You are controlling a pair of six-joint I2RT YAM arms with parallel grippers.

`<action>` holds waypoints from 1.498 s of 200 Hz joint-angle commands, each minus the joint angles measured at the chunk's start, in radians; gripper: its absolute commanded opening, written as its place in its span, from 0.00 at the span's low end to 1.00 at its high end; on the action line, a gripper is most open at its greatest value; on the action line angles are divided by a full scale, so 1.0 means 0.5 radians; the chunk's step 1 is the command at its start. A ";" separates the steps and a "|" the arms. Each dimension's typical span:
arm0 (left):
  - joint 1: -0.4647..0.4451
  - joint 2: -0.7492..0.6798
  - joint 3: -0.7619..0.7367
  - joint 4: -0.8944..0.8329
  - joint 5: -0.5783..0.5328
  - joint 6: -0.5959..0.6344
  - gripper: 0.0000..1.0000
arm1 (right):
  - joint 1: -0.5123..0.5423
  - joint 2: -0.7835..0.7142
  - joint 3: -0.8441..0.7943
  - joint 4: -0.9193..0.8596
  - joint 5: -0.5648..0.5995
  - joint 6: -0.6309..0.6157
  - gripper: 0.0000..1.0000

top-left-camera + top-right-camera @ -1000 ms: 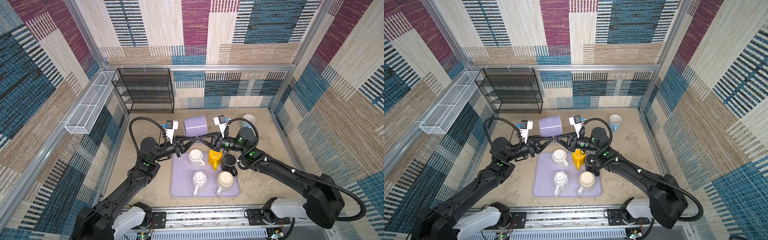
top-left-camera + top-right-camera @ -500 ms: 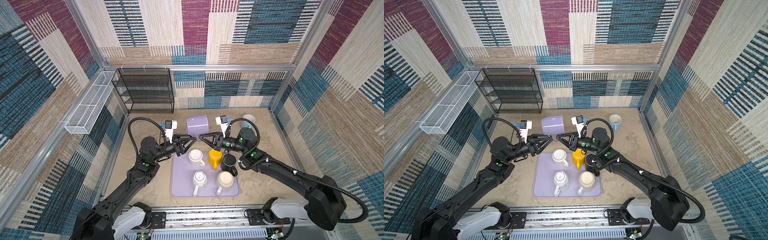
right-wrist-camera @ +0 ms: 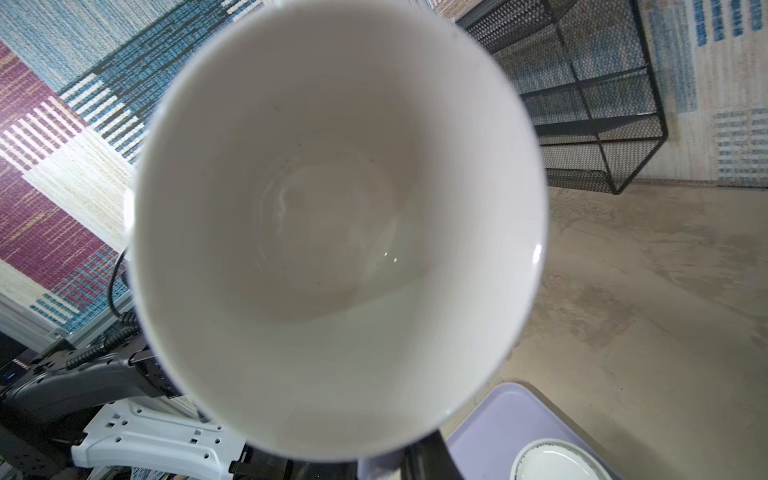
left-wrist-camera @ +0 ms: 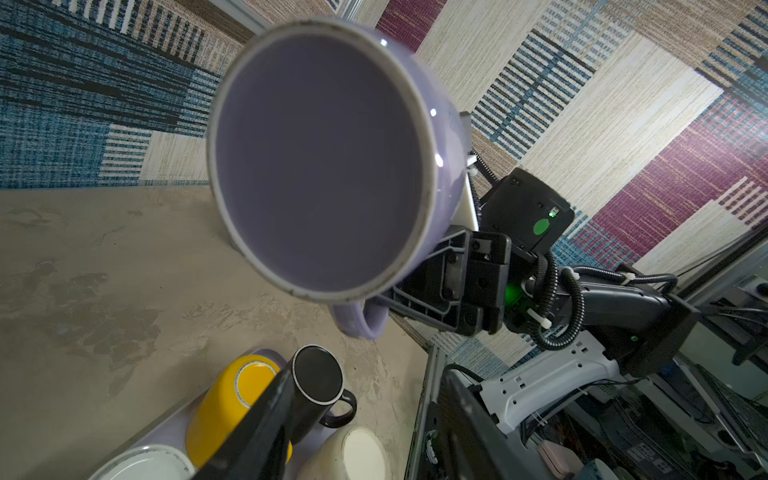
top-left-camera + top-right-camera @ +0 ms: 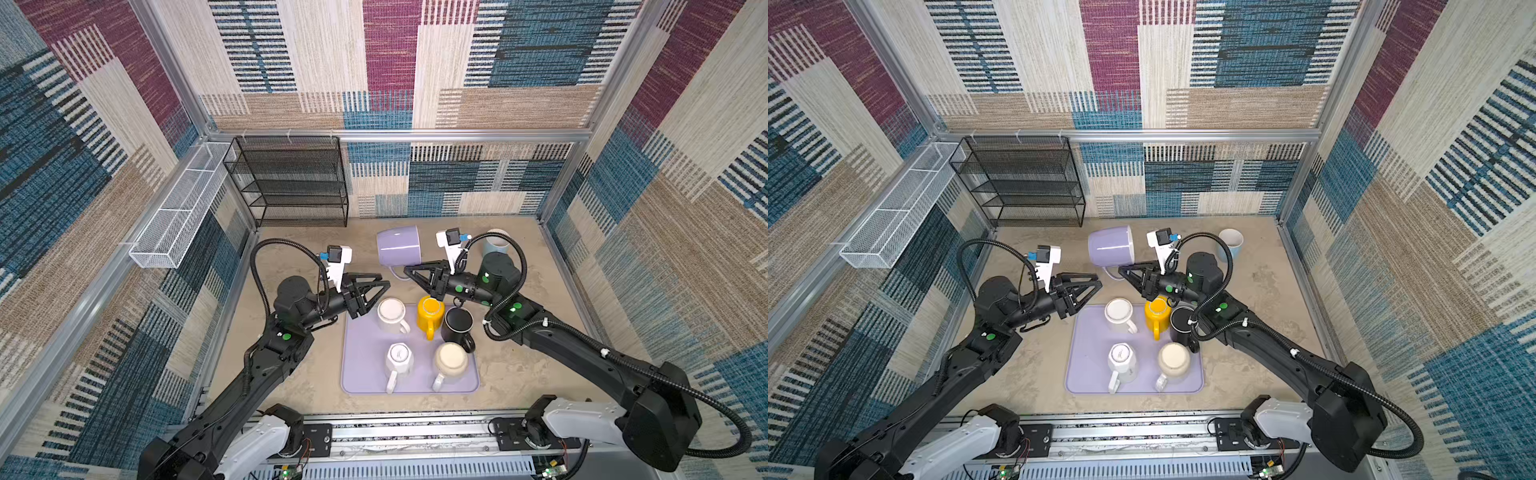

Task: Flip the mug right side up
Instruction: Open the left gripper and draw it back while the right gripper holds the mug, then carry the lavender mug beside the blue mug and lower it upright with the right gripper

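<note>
The lavender mug [image 5: 398,250] [image 5: 1111,249] hangs on its side in the air above the back of the table. My right gripper [image 5: 409,272] [image 5: 1123,272] is shut on its handle [image 5: 397,275]. The right wrist view looks straight into the mug's white inside [image 3: 340,224], with the right gripper [image 3: 374,467] at the handle below it. The left wrist view faces the mug's flat base [image 4: 320,158] and its handle [image 4: 361,320]. My left gripper [image 5: 384,280] [image 5: 1099,279] [image 4: 368,374] stands open, a short way left of the mug, touching nothing.
A lavender tray [image 5: 357,374] [image 5: 1084,374] under the grippers holds several mugs, among them a yellow mug [image 5: 430,313] and a black mug [image 5: 457,326]. A light blue mug [image 5: 496,245] stands at the back right. A black wire rack [image 5: 291,183] and a white wire basket [image 5: 183,212] line the back left.
My left gripper has opened and let go of the mug. The right gripper keeps the mug by its handle and has shifted slightly right.
</note>
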 commanded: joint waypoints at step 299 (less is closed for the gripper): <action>-0.004 -0.236 0.095 -0.865 -0.307 0.405 0.55 | -0.634 0.855 1.093 -1.597 1.373 -0.808 0.00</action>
